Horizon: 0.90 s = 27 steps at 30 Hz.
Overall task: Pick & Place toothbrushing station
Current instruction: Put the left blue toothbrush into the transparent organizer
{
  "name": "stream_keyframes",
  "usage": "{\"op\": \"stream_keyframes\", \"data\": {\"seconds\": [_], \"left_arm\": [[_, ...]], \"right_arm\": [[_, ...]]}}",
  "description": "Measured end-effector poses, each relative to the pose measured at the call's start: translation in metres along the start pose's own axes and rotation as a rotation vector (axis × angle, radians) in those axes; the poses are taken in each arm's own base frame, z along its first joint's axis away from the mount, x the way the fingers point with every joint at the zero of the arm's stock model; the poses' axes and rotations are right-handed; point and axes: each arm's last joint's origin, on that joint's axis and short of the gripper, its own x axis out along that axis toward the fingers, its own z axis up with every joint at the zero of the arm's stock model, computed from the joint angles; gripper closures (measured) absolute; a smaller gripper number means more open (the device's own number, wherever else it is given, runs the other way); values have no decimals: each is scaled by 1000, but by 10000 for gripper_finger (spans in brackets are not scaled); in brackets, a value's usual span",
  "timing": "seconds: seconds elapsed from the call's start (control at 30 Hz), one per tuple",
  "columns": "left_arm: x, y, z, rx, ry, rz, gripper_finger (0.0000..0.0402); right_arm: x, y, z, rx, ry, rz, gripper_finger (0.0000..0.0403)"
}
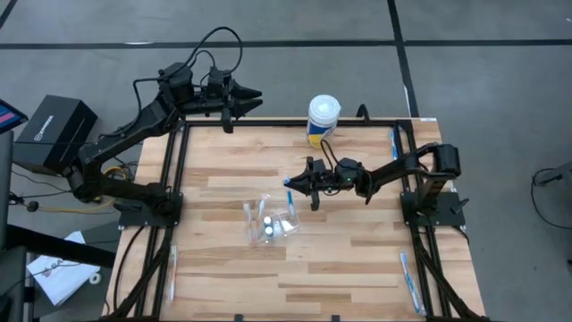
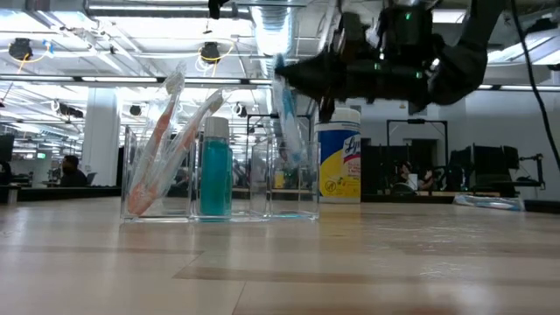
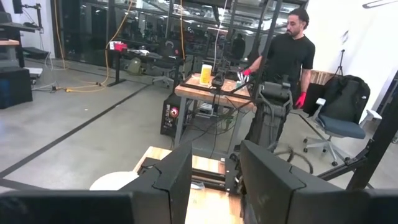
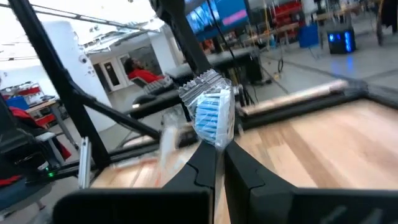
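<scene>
We're seeing the right gripper point(image 1: 290, 185) clamping a blue-bristled toothbrush point(image 4: 213, 116) above the clear plastic organizer point(image 2: 219, 179) on the pale wood-plank table point(image 1: 357, 259). The left gripper point(image 1: 255, 95) is hanging empty, fingers apart, at the far edge. Beyond lies grey floor; a black-clad person point(image 3: 281, 74) is standing at a workbench.

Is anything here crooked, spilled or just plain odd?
Nothing is spilled or broken. The clear organizer sits askew to the table's edges, and the right gripper holds a blue toothbrush above it. The toothbrushes already inside lean, as expected.
</scene>
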Motion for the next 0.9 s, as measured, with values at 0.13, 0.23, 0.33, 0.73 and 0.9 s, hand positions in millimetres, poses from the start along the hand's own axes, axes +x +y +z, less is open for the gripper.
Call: {"op": "stream_keyframes", "data": {"seconds": [0.13, 0.23, 0.33, 0.73, 0.9], "left_arm": [[0, 0, 0, 2, -4, -1, 271], [0, 0, 0, 2, -4, -1, 271], [0, 0, 0, 2, -4, -2, 271], [0, 0, 0, 44, -3, -4, 271], [0, 0, 0, 45, -2, -3, 271]], "right_arm": [[7, -5, -17, 43, -38, 24, 402], [13, -10, -29, 57, -48, 36, 402], [19, -12, -31, 55, -57, 39, 402], [27, -14, -50, 62, 17, 48, 402], [27, -15, -53, 65, 47, 43, 402]]}}
